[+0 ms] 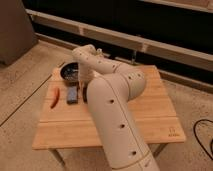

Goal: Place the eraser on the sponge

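Note:
The sponge (73,93) is a flat blue-grey pad lying on the left part of the wooden table (145,107). Just to its right, a dark sliver of the eraser (84,95) shows at the edge of my arm, and the arm hides the rest of it. My arm bends over the back left of the table and comes down toward that spot. The gripper (84,82) hangs at the arm's end, right above the eraser and beside the sponge, largely covered by the arm.
A dark round bowl (69,72) stands behind the sponge at the back left. A long red-orange pepper (55,98) lies left of the sponge, near the table's left edge. My white arm (112,115) crosses the table's middle. A dark cable (202,135) lies on the floor at right.

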Tool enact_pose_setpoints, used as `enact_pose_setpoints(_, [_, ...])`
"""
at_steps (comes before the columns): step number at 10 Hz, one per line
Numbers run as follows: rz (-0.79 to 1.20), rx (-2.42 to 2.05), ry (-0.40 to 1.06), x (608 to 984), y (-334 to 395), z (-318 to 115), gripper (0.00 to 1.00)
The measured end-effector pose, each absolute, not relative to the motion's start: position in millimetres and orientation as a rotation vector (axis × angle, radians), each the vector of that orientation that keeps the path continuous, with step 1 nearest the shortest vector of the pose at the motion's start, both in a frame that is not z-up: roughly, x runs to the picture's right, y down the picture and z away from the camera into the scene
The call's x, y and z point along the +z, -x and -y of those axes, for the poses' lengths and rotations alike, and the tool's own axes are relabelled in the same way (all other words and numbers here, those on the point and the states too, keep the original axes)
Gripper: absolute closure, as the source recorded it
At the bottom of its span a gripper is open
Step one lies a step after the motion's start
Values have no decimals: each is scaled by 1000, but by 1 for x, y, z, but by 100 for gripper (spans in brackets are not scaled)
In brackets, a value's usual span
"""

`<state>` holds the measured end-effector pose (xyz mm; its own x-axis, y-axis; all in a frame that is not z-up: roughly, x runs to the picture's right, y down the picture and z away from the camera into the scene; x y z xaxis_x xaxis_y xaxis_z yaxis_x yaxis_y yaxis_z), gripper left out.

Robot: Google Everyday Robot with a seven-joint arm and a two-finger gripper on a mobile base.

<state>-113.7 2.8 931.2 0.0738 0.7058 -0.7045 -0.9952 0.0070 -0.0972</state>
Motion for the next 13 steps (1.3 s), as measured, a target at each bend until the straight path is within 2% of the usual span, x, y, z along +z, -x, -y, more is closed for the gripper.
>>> enact_pose_setpoints(2, [-518, 1463, 654, 928, 109, 9, 100])
enact_pose_setpoints(7, [-393, 1507, 487, 874, 89, 71, 100])
enact_pose_setpoints(13, [-353, 1358, 407, 843, 140, 88, 100])
